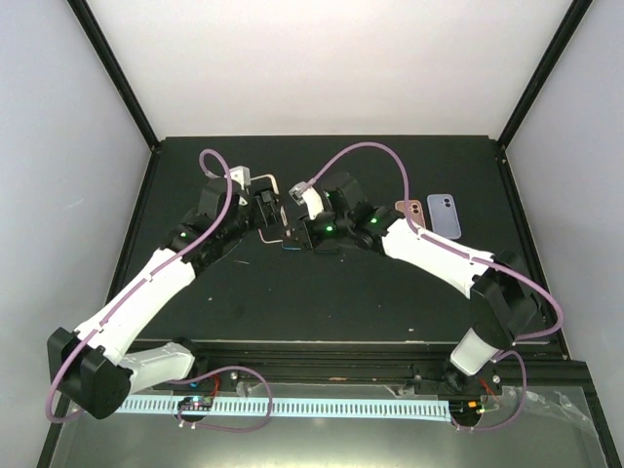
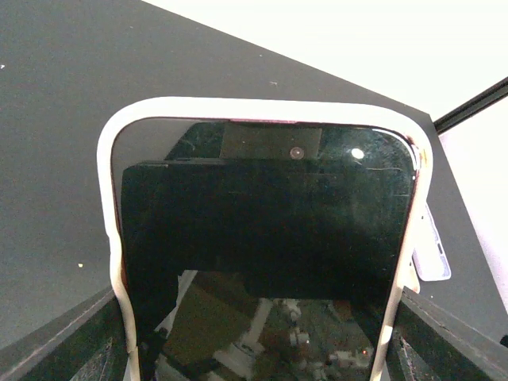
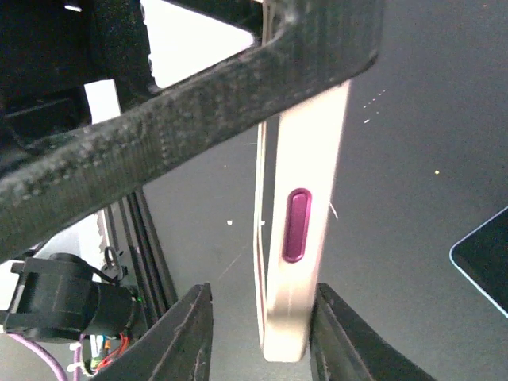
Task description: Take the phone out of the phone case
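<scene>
At the middle of the black table (image 1: 322,292), the two arms met over the phone case (image 2: 107,198), which was held up off the surface between them. The left gripper (image 2: 258,317) was clamped on the case, one dark finger pressed against each long side near the lower end. The phone (image 2: 262,222) sat inside it, its dark glass facing the left wrist camera and mirroring the rig, with the white rim wrapped around its top and both sides and a thin pink line of the phone's body showing along the right edge. From the right wrist, the case appeared edge-on, cream-coloured with a magenta side button (image 3: 295,225). The right gripper (image 3: 262,309) straddled its lower end at a narrow spread, with one finger against the back of the case and the other standing just apart from the front, a strip of table visible between them. Well to the right, a pale grey-blue case (image 1: 444,214) lay flat on the table, and just beside it was a pink item (image 1: 409,208) partly hidden by the right arm.
</scene>
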### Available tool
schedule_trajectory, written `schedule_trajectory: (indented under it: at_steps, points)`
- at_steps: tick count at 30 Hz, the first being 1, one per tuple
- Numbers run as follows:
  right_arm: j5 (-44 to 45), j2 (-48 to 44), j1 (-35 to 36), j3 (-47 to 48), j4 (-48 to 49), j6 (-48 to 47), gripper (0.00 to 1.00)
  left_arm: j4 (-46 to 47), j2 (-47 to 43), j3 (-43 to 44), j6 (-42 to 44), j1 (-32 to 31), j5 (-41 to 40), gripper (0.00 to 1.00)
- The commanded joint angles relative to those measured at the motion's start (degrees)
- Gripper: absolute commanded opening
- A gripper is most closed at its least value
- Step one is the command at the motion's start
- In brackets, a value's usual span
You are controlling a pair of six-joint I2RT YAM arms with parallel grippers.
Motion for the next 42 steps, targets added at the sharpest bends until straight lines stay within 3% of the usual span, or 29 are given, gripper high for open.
schedule_trajectory:
  at_steps: [1, 7, 11, 16, 20, 26, 28, 31, 35, 38, 42]
  points:
    - [-0.2, 1.2, 0.2, 1.9, 2.5, 3.0, 0.30, 4.9, -2.4, -0.2, -0.9, 0.6, 0.6, 0.58]
    - [0.7, 2.6, 0.2, 2.9, 2.1, 3.3, 0.13, 5.0, -2.3, -0.2, -0.7, 1.0, 1.7, 0.62]
    - [1.2, 1.8, 0.2, 2.5, 1.9, 3.0, 0.01, 5.4, -2.0, -0.3, -0.2, 1.9, 3.7, 0.82]
    - [4.2, -3.9, -0.7, -0.4, -1.3, 0.2, 0.01, 10.6, -1.6, -2.7, -0.8, 4.6, 11.6, 0.99]
    - [6.3, -11.3, -4.2, -5.6, -3.8, -4.4, 0.01, 15.0, -2.1, -3.4, 0.3, 6.8, 17.9, 0.99]
    - [5.9, -22.5, -10.1, -13.6, -4.8, -12.4, 0.01, 20.1, -7.4, -4.3, 9.5, 7.8, 18.8, 0.99]
    - [1.4, -27.4, -13.1, -15.3, -6.1, -14.4, 0.01, 23.3, -8.3, -5.6, 13.7, 7.9, 22.2, 0.97]
    - [-7.0, -33.0, -16.5, -16.5, -9.8, -17.6, 0.01, 30.3, -8.1, -8.4, 15.6, 8.0, 34.7, 0.91]
    - [-15.3, -37.3, -17.8, -16.7, -15.6, -23.0, 0.01, 46.4, -2.8, -10.2, 7.0, 7.9, 53.5, 0.82]
    - [-20.6, -37.3, -17.8, -16.8, -17.3, -24.0, 0.01, 53.4, -2.2, -11.5, 2.9, 6.9, 57.1, 0.79]
    - [-25.4, -35.8, -17.9, -16.5, -16.0, -22.3, 0.01, 51.3, -3.5, -11.5, 6.3, 3.2, 56.7, 0.79]
